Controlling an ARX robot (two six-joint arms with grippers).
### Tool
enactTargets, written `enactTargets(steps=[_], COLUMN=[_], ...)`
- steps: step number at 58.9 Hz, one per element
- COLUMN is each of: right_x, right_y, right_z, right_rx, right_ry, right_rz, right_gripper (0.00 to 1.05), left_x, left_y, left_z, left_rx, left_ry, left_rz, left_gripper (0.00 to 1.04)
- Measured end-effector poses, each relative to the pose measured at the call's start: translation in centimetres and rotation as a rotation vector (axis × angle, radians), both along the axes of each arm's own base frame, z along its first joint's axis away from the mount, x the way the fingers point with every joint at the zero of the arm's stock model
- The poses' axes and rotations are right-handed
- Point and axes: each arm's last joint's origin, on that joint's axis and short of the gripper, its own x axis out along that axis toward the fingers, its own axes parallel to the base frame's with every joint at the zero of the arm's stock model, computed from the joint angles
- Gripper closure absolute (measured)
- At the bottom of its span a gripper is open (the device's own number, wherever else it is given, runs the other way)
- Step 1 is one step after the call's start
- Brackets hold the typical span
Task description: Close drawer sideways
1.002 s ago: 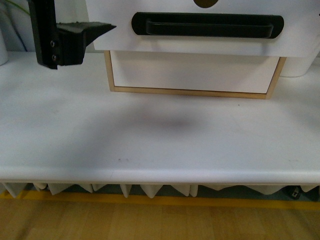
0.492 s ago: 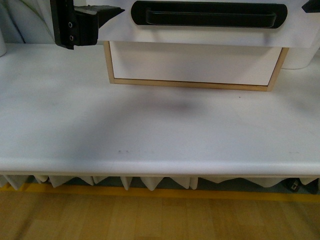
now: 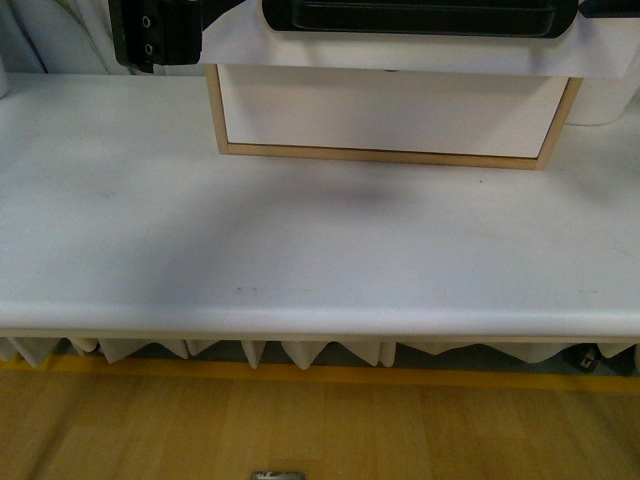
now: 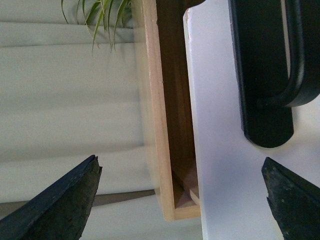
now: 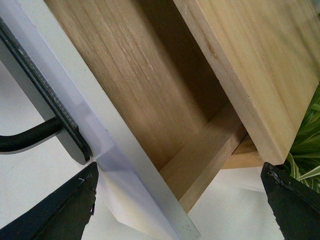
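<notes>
**Drawer** (image 3: 400, 55): white front with a long black handle (image 3: 415, 18). It sits in a pale wooden cabinet (image 3: 215, 115) at the back of the white worktop (image 3: 300, 250), above a plain white front (image 3: 390, 110). It is partly pulled out and its front overhangs the plain one below. Both wrist views show a gap between front and frame, with bare wood inside.

**Left fingers** (image 4: 65, 205): two black tips spread wide, holding nothing. Between them lie the cabinet's side edge, the end of the drawer front and the rounded end of the handle. In the front view the left arm's black block (image 3: 155, 35) sits just beside the drawer's left end. Whether it touches the drawer cannot be made out.

**Right fingers** (image 5: 60, 210): also spread wide and empty. Between them lie the other end of the drawer front, the wooden drawer side and a cabinet board.

**Sundries:** green plant leaves (image 4: 100, 20) beyond the cabinet; wooden floor (image 3: 300, 430) below the worktop's front edge.
</notes>
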Motion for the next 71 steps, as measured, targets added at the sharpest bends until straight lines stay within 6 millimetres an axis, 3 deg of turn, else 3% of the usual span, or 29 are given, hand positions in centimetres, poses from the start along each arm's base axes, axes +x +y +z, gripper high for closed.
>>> enactTargets(steps=[23, 53, 71], right_x=[1.0, 3.1, 4.0], right_y=[0.1, -0.8, -1.3], right_z=[0.0, 0.5, -0.4], right_rx=[0.010, 0.019, 0.035], right_ry=[-0.023, -0.047, -0.048], right_rz=[-0.017, -0.051, -0.072], right_gripper=[0.09, 0.09, 0.09], left_x=[1.4, 5.6, 7.7], left_y=[-0.5, -1.8, -2.5], left_z=[0.1, -0.2, -0.3], left_rx=[-0.007, -0.008, -0.012], left_ry=[-0.027, -0.051, -0.066], left_rz=[0.004, 0.022, 0.030], left_gripper=[0.06, 0.06, 0.06])
